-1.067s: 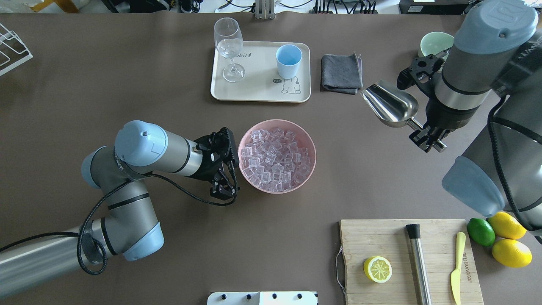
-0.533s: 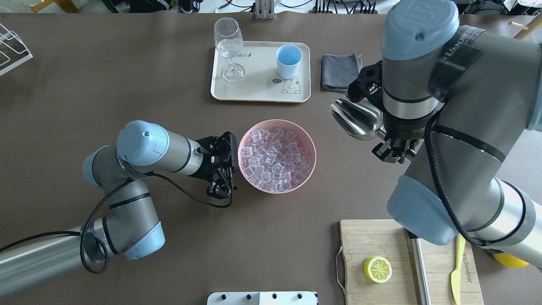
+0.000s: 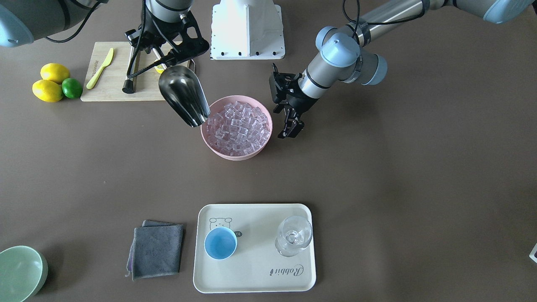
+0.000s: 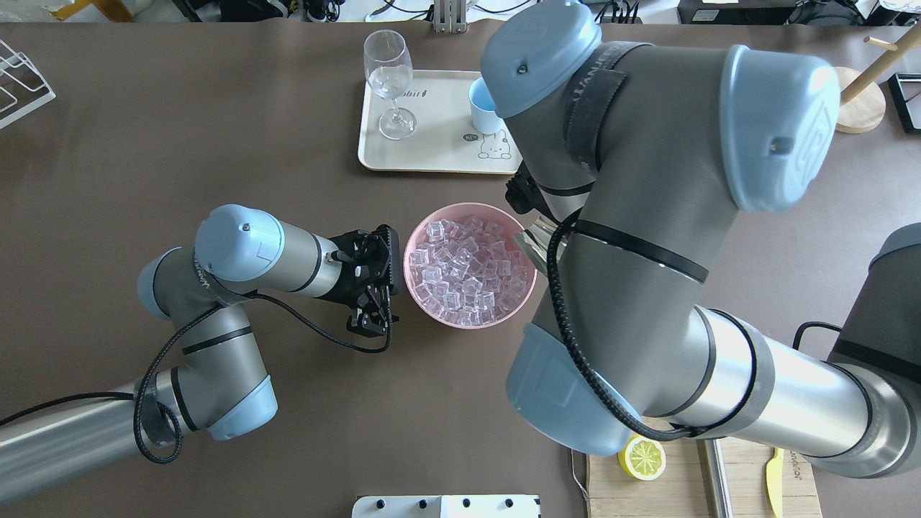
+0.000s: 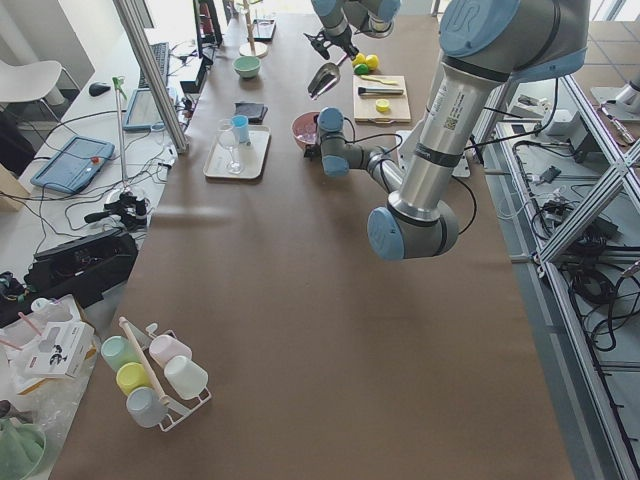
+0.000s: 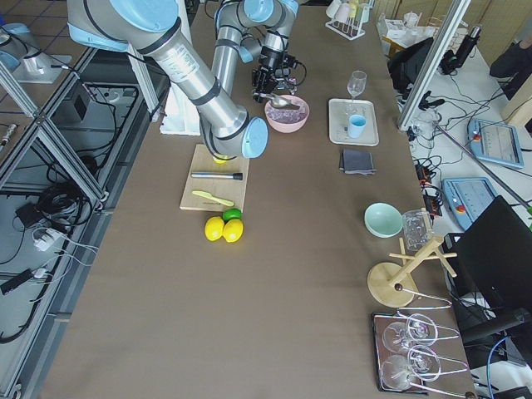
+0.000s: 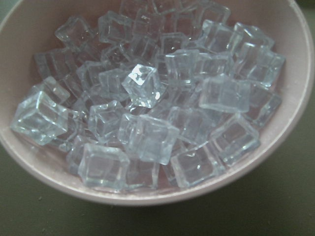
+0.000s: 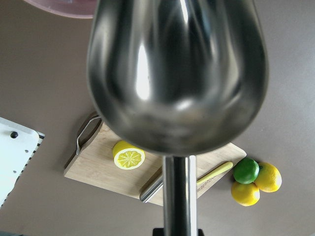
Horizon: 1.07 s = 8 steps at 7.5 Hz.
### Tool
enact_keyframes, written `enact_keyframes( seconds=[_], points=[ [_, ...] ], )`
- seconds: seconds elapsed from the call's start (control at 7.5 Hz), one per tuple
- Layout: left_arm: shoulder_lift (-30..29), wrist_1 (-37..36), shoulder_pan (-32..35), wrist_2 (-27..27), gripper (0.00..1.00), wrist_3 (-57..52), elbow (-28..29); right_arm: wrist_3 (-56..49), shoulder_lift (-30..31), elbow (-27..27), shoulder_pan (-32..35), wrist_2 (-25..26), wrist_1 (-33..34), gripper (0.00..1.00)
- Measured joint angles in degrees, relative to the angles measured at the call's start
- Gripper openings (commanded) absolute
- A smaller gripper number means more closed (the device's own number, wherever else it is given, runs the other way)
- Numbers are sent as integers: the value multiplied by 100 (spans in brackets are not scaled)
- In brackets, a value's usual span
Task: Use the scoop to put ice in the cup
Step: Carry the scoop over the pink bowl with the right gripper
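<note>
A pink bowl (image 3: 235,155) in the middle of the table is full of ice (image 3: 237,123), which fills the left wrist view (image 7: 142,86). My right gripper (image 3: 168,54) is shut on the rod handle of the steel scoop (image 3: 184,94). The scoop tilts down with its tip at the bowl's rim on my right side, and no ice shows in it. The right wrist view shows its underside (image 8: 177,73). My left gripper (image 3: 289,128) is open and empty, just beside the bowl's other side. The light-blue cup (image 3: 220,243) stands upright on the tray.
The cream tray (image 3: 256,285) at the far side also holds a clear wine glass (image 3: 293,237). A grey cloth (image 3: 157,249) and a pale-green bowl (image 3: 19,272) lie further to my right. A cutting board (image 3: 105,90) with a steel cylinder (image 3: 131,73) lies near my right arm.
My right arm has swung left with the scoop, from the table's right side to the pink bowl's rim. The left gripper has barely moved.
</note>
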<state>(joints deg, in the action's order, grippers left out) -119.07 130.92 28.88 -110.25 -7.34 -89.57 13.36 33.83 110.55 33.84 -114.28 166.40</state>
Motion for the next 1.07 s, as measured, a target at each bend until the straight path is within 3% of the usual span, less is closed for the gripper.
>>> enact_keyframes(
  seconds=[0.4,1.07],
  points=[
    [57,17,87,-8,98,26,-42,-61,-663,-966,-248,-259,478,0],
    [99,211,100,2,98,77,-72,-1670,-788,-1274,-592,646,927,0]
  ],
)
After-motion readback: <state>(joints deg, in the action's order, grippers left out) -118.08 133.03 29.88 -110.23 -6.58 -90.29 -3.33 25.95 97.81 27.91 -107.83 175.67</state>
